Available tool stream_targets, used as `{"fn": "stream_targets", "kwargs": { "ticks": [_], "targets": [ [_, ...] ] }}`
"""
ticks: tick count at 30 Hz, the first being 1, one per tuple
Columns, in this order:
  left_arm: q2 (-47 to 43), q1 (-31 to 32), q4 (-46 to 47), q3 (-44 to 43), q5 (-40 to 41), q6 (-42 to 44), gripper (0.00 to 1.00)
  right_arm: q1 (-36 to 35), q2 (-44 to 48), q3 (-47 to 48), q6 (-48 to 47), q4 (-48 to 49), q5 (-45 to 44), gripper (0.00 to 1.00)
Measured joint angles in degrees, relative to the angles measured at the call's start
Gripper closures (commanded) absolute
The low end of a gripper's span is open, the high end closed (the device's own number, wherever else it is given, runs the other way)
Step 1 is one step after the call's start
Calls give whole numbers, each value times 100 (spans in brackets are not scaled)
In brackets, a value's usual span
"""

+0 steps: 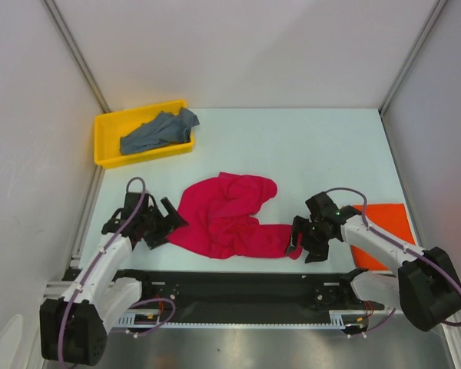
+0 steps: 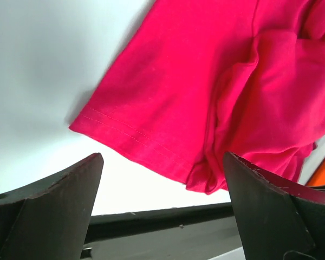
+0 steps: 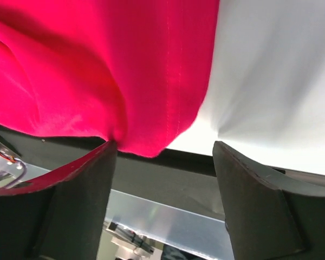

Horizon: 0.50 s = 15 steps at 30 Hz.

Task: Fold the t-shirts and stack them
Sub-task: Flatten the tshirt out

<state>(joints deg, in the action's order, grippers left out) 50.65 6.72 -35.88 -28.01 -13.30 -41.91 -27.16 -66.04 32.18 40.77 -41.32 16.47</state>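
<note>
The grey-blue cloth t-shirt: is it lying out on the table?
No, the grey-blue cloth t-shirt lies crumpled in the yellow plastic tray.

The t-shirt [image 1: 230, 215] in the middle of the frame is plain crimson-pink, its hem stitched in matching thread. At upper left, the plastic tray [image 1: 104, 146] is bright yellow, and the t-shirt [image 1: 155, 132] in it is plain grey-blue. The t-shirt [image 1: 388, 223] at lower right is plain bright orange-red. The table [image 1: 315, 146] is pale, almost white. The left gripper [image 2: 163, 154] and right gripper [image 3: 164, 143] are black. Both arms [image 1: 107, 261] are white, with purple cables [image 1: 134, 201].
</note>
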Motion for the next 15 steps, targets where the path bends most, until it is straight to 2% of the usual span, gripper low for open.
{"fn": "stream_targets", "kwargs": {
  "ticks": [5, 12, 15],
  "targets": [
    [415, -186, 481, 317, -352, -374, 22, 0, -63, 0, 107, 254, -44, 23],
    [656, -297, 750, 518, -492, -614, 24, 0, -332, 0, 136, 654, 7, 23],
    [765, -326, 688, 474, -455, -625, 20, 2, -450, 9, 144, 708, 31, 23]
  ]
}}
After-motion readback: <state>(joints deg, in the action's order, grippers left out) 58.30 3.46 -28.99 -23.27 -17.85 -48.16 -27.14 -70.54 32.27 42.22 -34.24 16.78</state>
